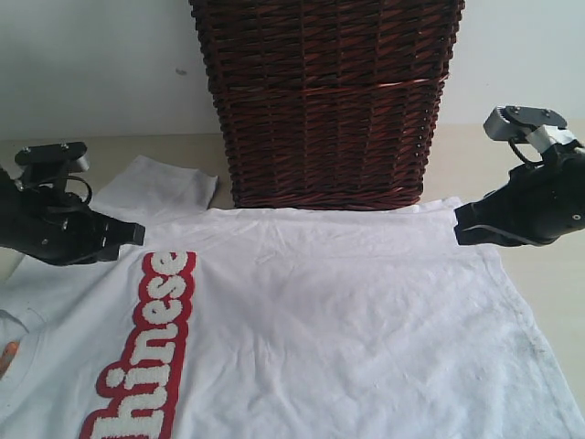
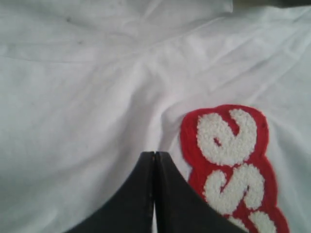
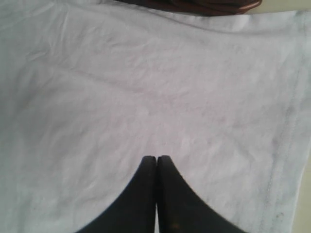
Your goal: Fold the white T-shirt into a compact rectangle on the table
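Noted: white T-shirt [image 1: 347, 311] flat on table [image 1: 559, 297], before wicker basket [image 1: 329, 101]. My left gripper [image 1: 137, 233], right gripper [image 1: 457, 226] over it, jaws together, empty. I'd open both, pinch basket-side edge evenly.

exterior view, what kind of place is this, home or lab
Likely a lab bench staged for laundry folding: left gripper and right gripper flank a white T-shirt spread on a cream table, wicker basket behind.

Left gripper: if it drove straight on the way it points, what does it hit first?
Most likely the T-shirt: the left gripper, jaws shut, aims across plain white cloth beside the red patch, with nothing else in line. Its height above the cloth is unclear.
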Available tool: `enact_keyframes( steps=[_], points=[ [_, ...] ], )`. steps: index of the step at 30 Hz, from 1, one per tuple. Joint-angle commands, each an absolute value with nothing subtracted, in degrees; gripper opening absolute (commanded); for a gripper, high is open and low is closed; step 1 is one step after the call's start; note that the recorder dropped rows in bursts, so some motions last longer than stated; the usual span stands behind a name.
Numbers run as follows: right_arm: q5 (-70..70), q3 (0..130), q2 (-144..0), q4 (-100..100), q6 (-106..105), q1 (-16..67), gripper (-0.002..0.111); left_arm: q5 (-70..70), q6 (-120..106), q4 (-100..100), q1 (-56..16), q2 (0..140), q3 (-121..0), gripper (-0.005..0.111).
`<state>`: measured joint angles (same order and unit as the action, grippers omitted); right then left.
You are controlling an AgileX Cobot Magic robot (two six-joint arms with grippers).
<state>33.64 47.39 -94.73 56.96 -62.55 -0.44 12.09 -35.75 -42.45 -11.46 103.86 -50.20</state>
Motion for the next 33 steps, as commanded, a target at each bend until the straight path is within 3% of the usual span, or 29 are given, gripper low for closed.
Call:
enact_keyframes(
  steps=[1,10,22,33],
  points=[
    [31.47,47.93,-94.59,56.9,-64.78,-0.64,0.0,9.95,-38.77,-42.19,-11.27,99.44,-50.0,0.0],
    [31.1,47.79,-92.27,57.04,-65.47,-0.64,0.0,7.59,-40.13,-41.95,-11.12,90.5,-44.52,0.0],
    [34.86,47.79,-92.15,55.31,-66.25,-0.64,0.0,18.11,-37.43,-29.75,-11.12,90.13,-44.29,0.0],
    [27.27,49.56,-103.78,54.62,-62.3,-0.64,0.0,20.72,-36.81,-31.15,-10.88,92.7,-45.6,0.0]
  ],
)
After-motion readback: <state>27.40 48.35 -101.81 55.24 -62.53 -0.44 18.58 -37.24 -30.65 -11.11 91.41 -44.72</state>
